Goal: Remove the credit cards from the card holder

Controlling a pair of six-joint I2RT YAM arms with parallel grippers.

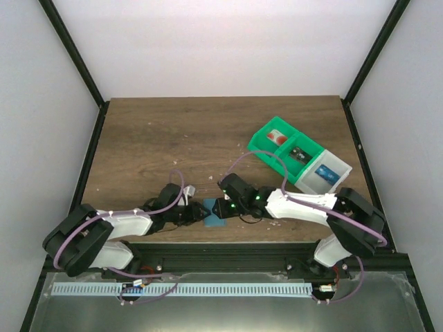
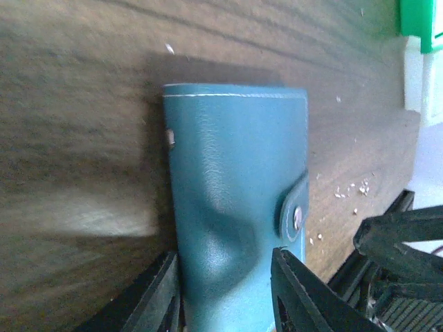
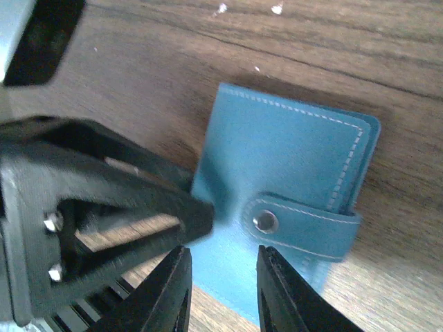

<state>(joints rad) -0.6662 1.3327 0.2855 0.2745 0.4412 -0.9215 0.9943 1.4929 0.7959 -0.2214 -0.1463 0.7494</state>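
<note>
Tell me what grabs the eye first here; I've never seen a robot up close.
A small blue leather-look card holder, snapped shut, lies on the brown wooden table near the arms' bases. Two black grippers meet on it: the left gripper is closing over it, while the right gripper straddles its edge. A green-and-white plastic compartment bin sits at the far right.

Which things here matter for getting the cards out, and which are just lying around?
Job in hand: card holder, snapped shut, no cards showing; left gripper closing over it; right gripper at its edge.
Lying about: green-and-white compartment bins; pale crumbs on the table.
</note>
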